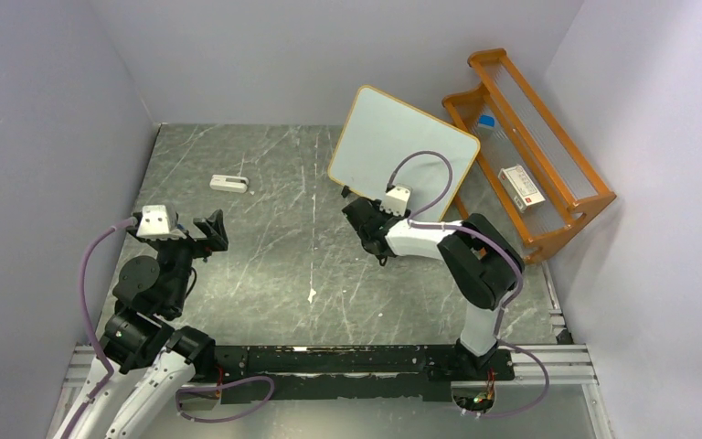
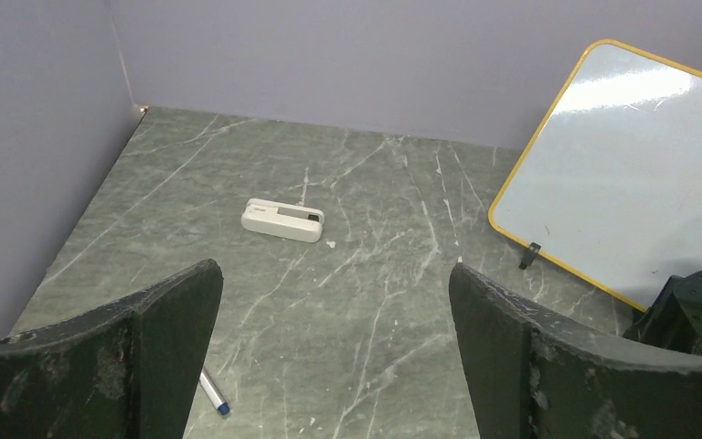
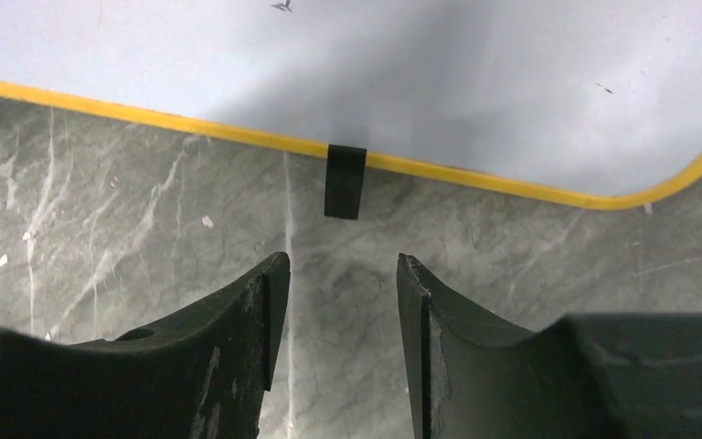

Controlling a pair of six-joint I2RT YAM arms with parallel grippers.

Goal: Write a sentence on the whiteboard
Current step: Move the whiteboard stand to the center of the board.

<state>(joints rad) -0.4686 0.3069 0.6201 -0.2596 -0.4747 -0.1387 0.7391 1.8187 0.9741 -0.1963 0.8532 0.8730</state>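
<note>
The whiteboard (image 1: 402, 139) with a yellow frame stands tilted at the back right of the table; it also shows in the left wrist view (image 2: 631, 174) and the right wrist view (image 3: 420, 82). Its face is blank, no sentence shows on it. My right gripper (image 1: 356, 219) is open and empty, just in front of the board's lower edge and its black foot (image 3: 344, 181). My left gripper (image 1: 212, 230) is open wide and empty at the left of the table. A marker with a blue tip (image 2: 212, 395) lies on the table under my left finger.
A small white eraser (image 1: 228, 183) lies at the back left; it also shows in the left wrist view (image 2: 282, 219). An orange wooden rack (image 1: 530, 146) with small boxes stands by the right wall. Grey walls close in the table on three sides.
</note>
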